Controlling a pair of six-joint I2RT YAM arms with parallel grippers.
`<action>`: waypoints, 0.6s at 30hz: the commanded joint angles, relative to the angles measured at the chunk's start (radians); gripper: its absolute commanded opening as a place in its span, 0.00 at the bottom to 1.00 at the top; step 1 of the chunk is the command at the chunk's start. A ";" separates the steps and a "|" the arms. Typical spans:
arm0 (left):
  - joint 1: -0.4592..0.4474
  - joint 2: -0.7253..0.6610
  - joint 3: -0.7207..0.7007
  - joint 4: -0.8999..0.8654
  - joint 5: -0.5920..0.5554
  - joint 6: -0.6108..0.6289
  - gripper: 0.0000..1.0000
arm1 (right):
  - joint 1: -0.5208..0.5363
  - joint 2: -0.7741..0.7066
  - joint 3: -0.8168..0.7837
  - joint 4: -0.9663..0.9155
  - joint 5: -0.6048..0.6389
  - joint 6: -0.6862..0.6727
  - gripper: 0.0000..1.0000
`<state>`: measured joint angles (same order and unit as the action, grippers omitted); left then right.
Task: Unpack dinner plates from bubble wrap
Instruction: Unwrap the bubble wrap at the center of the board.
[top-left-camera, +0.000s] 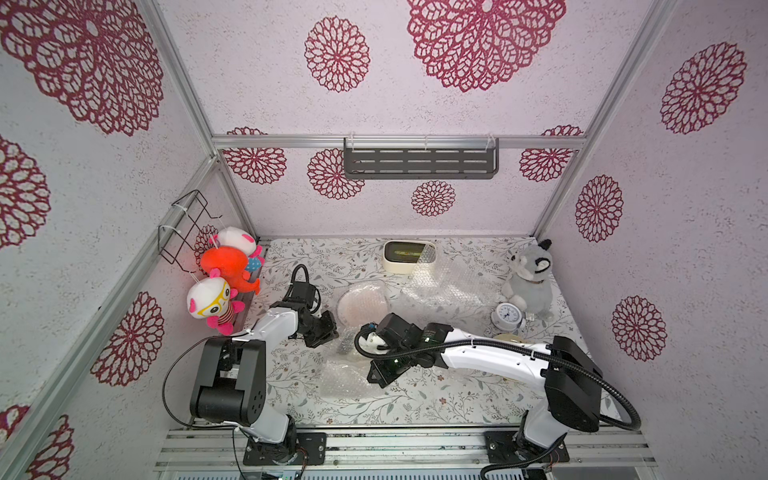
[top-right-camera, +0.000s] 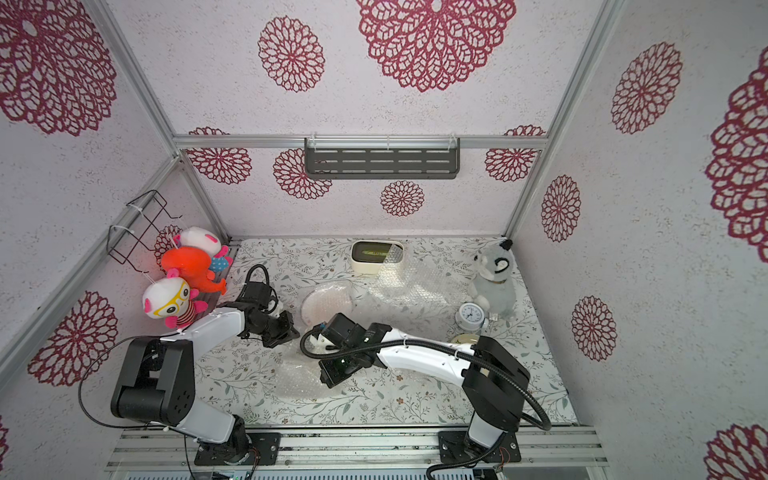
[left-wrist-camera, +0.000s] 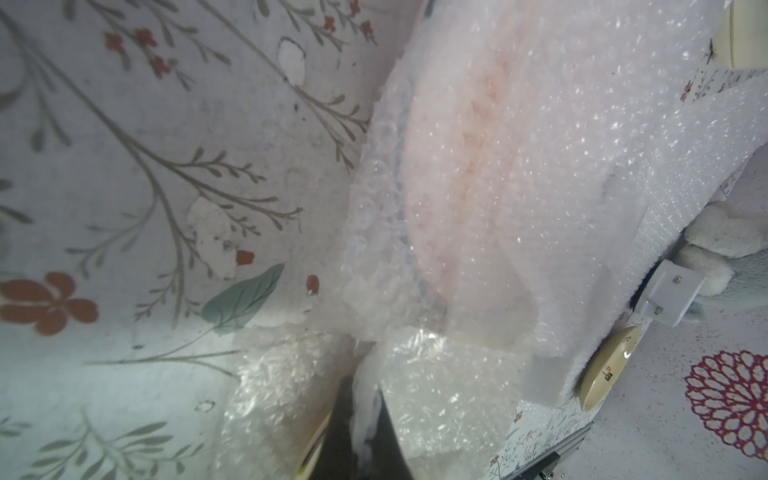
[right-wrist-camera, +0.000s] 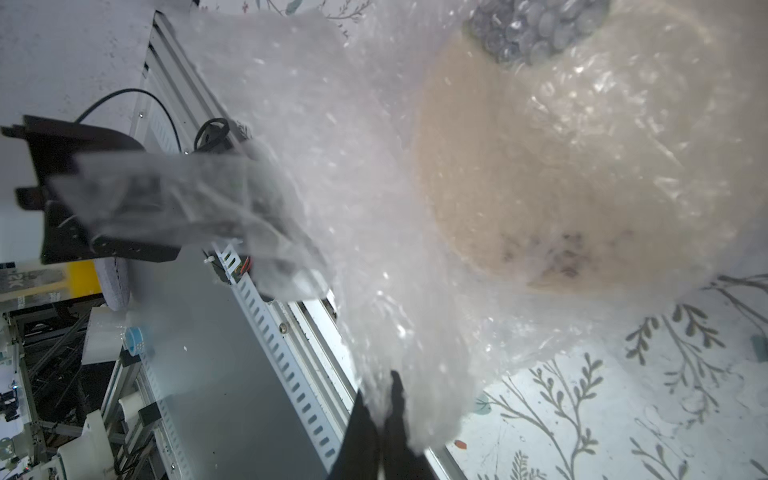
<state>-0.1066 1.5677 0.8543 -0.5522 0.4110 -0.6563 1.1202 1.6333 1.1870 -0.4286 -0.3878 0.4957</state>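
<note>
Clear bubble wrap (right-wrist-camera: 353, 187) around cream plate (right-wrist-camera: 519, 187) (tilt unclear), pinched by left hand (left-wrist-camera: 365, 395), right hand (right-wrist-camera: 376, 399)

Pale, rough-textured walls (top-left-camera: 257, 75) close in the cell on three sides, printed with crimson lace-like flower medallions (top-left-camera: 337, 54) of differing sizes. Bare aluminium posts (top-left-camera: 178, 75) run up the two back corners, joined by a horizontal bar (top-left-camera: 282, 142) across the back wall. Just below that bar, in both top views, hangs a dark grey slotted shelf (top-left-camera: 419, 164). A black wire rack (top-left-camera: 185, 226) is tied to the left wall's rail. The bench (top-left-camera: 457, 401) wears a white cover printed with grey-green sprigs and small red flowers. Along its near edge lie ribbed aluminium rails (top-left-camera: 415, 451). The light is bright and even, with soft shadows.
</note>
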 joint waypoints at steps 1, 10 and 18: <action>0.005 0.010 -0.005 0.041 -0.008 -0.022 0.00 | 0.009 -0.051 -0.020 -0.037 -0.008 -0.023 0.00; 0.008 -0.115 0.004 -0.021 0.004 -0.042 0.45 | 0.012 -0.049 -0.047 -0.030 -0.018 -0.028 0.00; 0.009 -0.235 -0.009 -0.121 0.019 -0.083 0.53 | 0.009 -0.080 -0.091 -0.027 -0.037 -0.040 0.10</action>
<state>-0.1028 1.3819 0.8623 -0.6205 0.4175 -0.7074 1.1267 1.5993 1.0920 -0.4442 -0.4053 0.4793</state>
